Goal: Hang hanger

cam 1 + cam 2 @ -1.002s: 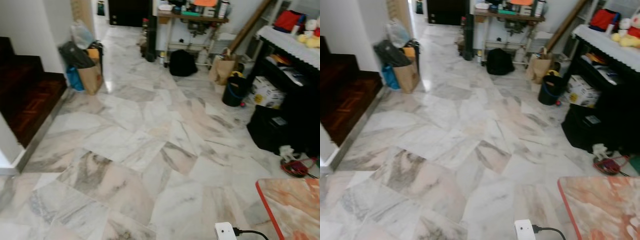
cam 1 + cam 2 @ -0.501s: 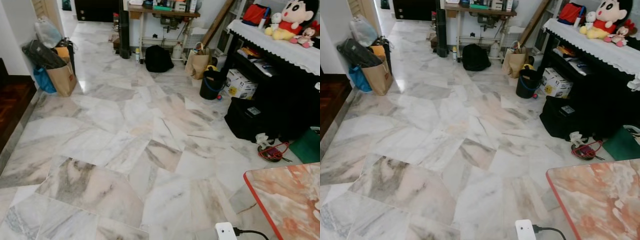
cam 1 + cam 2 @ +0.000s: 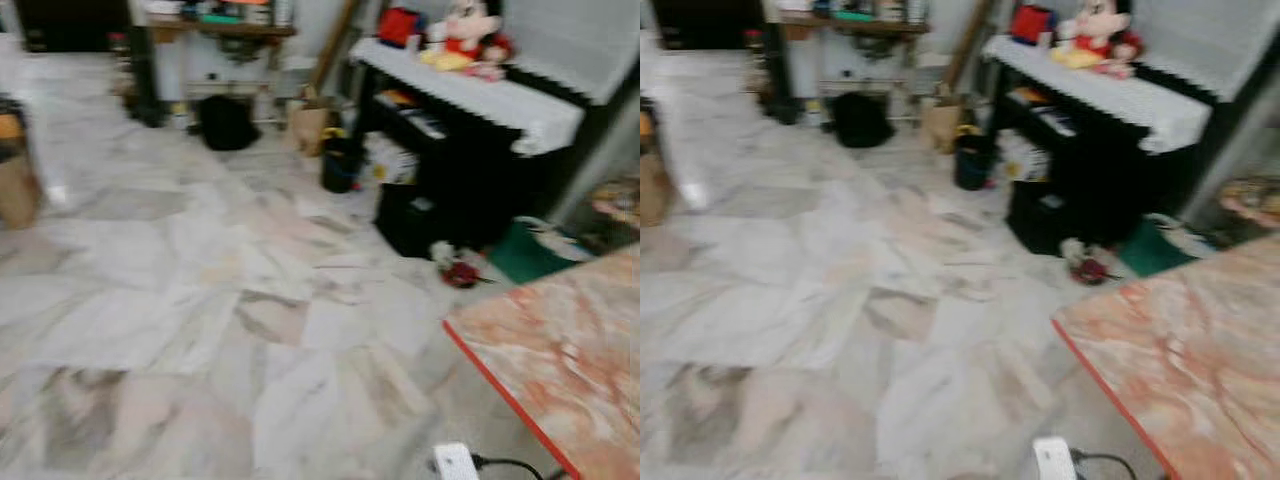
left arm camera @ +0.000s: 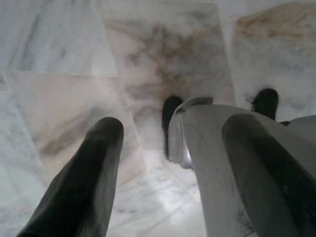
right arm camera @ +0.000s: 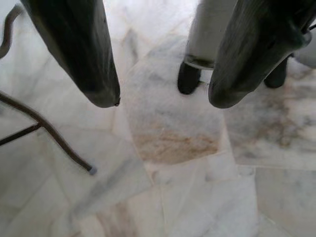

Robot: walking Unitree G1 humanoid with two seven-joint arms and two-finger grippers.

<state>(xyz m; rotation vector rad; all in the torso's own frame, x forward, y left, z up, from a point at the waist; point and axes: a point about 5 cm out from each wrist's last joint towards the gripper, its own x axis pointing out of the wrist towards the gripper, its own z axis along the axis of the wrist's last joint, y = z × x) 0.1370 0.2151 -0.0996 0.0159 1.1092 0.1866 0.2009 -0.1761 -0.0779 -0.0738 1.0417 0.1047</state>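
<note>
Right wrist view: the right gripper hangs over the marble floor, fingers spread wide with nothing between them; just beside it run thin dark rods, one ending in a capped tip, and I cannot tell whether they are the hanger or a table leg; the left gripper is likewise wide and empty; in the blurred eye views no hanger can be made out, so neither arm is clearly nearer; a red-edged table lies at four o'clock, a black shelf at one o'clock.
</note>
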